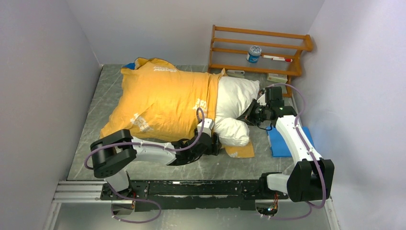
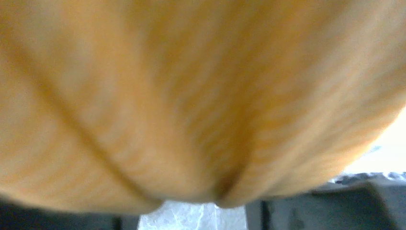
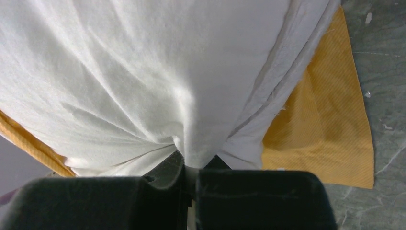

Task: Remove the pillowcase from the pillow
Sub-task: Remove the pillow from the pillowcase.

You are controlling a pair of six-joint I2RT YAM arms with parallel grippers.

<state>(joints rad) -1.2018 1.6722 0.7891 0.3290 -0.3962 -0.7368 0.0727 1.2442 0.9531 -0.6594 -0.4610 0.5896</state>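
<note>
top view: the pillowcase (image 1: 163, 100) lies across the left and middle of the table (image 1: 86, 143), orange face up, with a bit of blue showing at its far left corner. it covers most of the pillow (image 1: 234, 93), whose bare white right end sticks out of the open mouth. a flat orange flap of the case lies on the table just beside the pillow's near right corner. the left gripper (image 1: 218, 143) sits low at the near edge of the case mouth, against the fabric where orange meets white. the right gripper (image 1: 250, 115) is at the pillow's bare right end, touching it. a blue pad (image 1: 277, 143) lies flat under the right arm. a wooden shelf (image 1: 258, 48) stands at the far right, holding a jar (image 1: 254, 53) and a pen (image 1: 277, 58).

left wrist view: blurred orange pillowcase (image 2: 191, 96) fills nearly the whole frame, close against the lens, with a fold running down to its lower edge. the dark fingers (image 2: 335, 206) show only at the bottom corners, set well apart, with bare table (image 2: 191, 215) between them. the jaws are released and no cloth is seen pinched between them.

right wrist view: the right gripper (image 3: 191, 177) is clenched, its fingers (image 3: 258, 201) pressed together on a gathered tuck of white pillow (image 3: 143, 72) fabric. creases fan out from the pinch point. the orange pillowcase (image 3: 321, 129) flap lies flat on the table (image 3: 378, 72) to the right, and a strip of orange edges the pillow at lower left.
</note>
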